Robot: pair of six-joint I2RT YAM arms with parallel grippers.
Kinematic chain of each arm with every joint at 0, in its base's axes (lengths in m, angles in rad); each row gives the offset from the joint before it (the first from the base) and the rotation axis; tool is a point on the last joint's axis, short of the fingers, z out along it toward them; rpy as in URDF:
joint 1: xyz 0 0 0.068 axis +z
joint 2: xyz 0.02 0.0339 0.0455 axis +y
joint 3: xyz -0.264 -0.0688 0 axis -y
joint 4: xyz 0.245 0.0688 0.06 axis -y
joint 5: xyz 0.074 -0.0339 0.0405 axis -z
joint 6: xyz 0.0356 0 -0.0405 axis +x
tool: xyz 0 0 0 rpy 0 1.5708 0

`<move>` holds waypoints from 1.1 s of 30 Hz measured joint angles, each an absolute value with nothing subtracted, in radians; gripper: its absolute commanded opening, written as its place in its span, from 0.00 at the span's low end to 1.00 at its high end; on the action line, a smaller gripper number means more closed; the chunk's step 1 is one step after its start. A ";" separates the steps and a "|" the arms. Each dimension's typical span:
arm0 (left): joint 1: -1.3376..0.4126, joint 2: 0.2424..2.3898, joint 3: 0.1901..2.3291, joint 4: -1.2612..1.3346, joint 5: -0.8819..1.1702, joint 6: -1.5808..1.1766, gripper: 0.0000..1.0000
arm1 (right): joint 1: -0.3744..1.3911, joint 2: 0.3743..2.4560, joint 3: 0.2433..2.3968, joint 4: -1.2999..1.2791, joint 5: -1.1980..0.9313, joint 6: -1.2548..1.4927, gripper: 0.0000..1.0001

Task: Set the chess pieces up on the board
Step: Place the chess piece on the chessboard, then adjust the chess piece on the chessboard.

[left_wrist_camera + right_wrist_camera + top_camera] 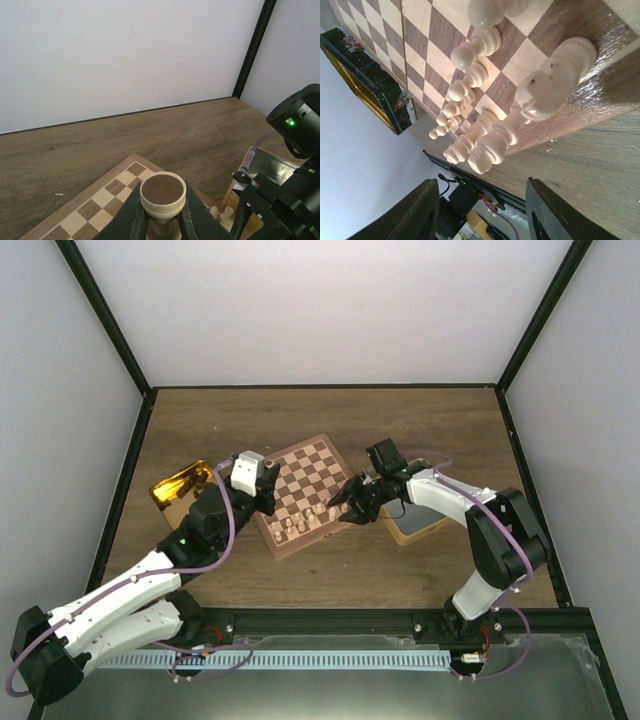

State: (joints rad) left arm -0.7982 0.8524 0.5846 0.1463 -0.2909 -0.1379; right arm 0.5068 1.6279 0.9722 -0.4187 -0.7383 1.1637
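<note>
Pinching a pale chess piece [162,192] base-up with its stem pointing down, the left tool [265,492] hangs over the left edge of the board [312,464], while the right tool [342,506], fingers spread and empty, sits off that board's near-right corner beside the standing pale pieces [470,80].

The board [318,468] is lying flat, skewed, mid-surface. Pale chess pieces [298,527] are standing upright along its 6 o'clock edge, seemingly two rows deep; a further chess piece [162,196] is being held base-up.
</note>
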 measured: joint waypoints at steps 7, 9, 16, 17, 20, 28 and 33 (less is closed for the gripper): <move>-0.798 0.852 0.585 0.146 -0.291 -0.139 0.06 | 0.514 1.559 0.973 -0.442 -0.667 1.103 0.53; -0.798 0.850 0.585 0.144 -0.291 -0.146 0.06 | 0.537 1.508 0.976 -0.451 -0.599 1.051 0.53; -0.798 0.834 0.592 0.110 -0.290 -0.183 0.06 | 0.707 1.453 1.076 -0.522 -0.313 0.857 0.50; -0.798 0.834 0.599 0.096 -0.291 -0.188 0.06 | 0.725 1.458 1.087 -0.536 -0.274 0.841 0.48; -0.796 0.830 0.617 0.057 -0.301 -0.207 0.07 | 0.775 1.483 1.106 -0.579 -0.158 0.791 0.41; -0.791 0.813 0.621 0.009 -0.329 -0.251 0.07 | 0.788 1.555 1.118 -0.629 -0.019 0.704 0.41; -0.791 0.820 0.621 0.007 -0.329 -0.270 0.07 | 0.789 1.586 1.119 -0.608 -0.025 0.670 0.38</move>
State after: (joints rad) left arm -0.7906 0.8196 0.6209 0.0074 -0.3294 -0.2699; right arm 0.7891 1.5860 1.1194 -0.6083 -0.0254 0.6697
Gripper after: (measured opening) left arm 0.128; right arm 0.405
